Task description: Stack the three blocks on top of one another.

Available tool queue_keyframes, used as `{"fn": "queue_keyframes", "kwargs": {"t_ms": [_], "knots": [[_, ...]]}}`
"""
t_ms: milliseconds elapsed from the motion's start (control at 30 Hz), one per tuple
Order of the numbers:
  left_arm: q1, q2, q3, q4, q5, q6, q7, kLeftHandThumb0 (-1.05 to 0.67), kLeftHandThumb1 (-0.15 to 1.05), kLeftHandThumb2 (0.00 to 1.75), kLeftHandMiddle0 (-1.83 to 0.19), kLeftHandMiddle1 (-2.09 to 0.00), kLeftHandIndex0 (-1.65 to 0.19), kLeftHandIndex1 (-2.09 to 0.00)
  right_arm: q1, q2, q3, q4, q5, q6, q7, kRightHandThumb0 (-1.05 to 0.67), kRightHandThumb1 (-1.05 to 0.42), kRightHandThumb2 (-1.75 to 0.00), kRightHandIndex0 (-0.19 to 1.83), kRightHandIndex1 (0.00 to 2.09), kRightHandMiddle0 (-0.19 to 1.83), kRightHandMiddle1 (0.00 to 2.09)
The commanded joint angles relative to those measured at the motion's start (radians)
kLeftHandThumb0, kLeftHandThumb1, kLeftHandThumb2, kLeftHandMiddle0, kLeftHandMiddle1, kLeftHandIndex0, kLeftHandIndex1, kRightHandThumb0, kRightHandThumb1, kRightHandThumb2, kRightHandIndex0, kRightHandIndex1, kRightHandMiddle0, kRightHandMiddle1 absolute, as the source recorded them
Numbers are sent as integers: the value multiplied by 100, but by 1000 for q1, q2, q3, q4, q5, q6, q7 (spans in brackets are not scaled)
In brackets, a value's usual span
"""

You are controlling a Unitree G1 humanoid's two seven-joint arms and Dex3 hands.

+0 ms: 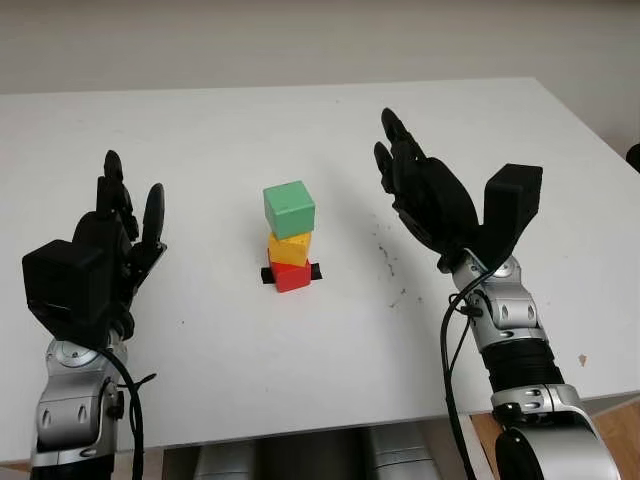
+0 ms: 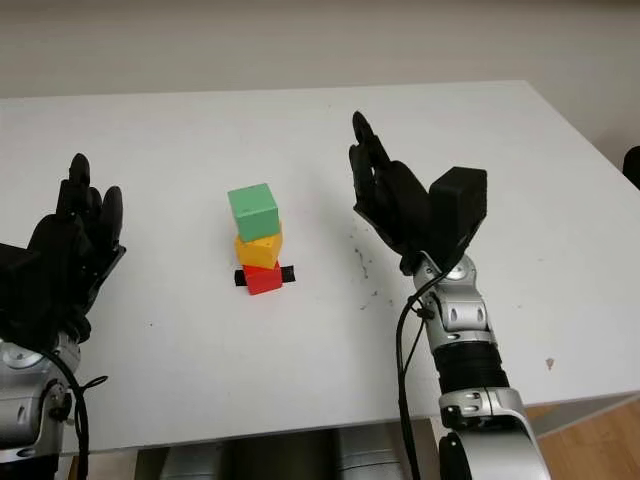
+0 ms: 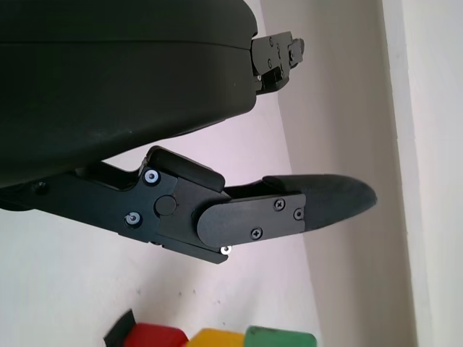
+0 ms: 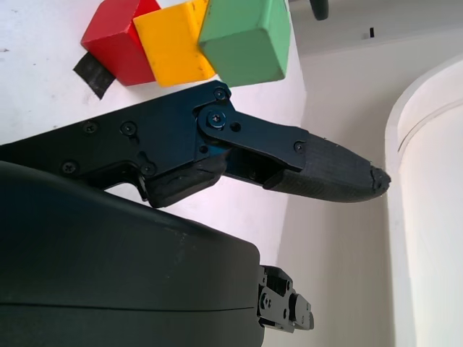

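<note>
Three blocks stand stacked in the middle of the white table (image 1: 300, 110): a red block (image 1: 291, 275) at the bottom on a strip of black tape (image 1: 268, 276), a yellow block (image 1: 289, 246) on it, and a green block (image 1: 289, 208) on top, set slightly askew. My left hand (image 1: 125, 215) is open, raised to the left of the stack and apart from it. My right hand (image 1: 410, 170) is open to the right of the stack, holding nothing. The right wrist view shows the same stack: red block (image 4: 116, 40), yellow block (image 4: 172, 43), green block (image 4: 246, 40).
Small dark specks (image 1: 385, 262) mark the table between the stack and my right hand. The table's front edge (image 1: 300, 425) runs close to my arms, and its right edge (image 1: 600, 130) lies beyond my right hand.
</note>
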Motion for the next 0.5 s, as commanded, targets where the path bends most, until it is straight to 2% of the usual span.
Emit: {"fn": "queue_keyframes", "kwargs": {"t_ms": [0,300,467], "knots": [[-24,-8,-4,15,-14,-30,-9,-74,105,59,19,0,19,0,10,7,-10,-8,3,26,-22,-76,-105,-76,-19,0,-19,0],[-33,-4,-37,63,-9,-109,-35,-73,105,61,19,0,19,-1,63,51,8,-63,-23,46,-133,-71,-105,-74,-19,0,-19,0],[-30,-1,-42,65,-9,-110,-39,-74,105,60,19,-1,18,-2,77,65,18,-81,-33,52,-151,-70,-105,-76,-19,0,-19,0]]}}
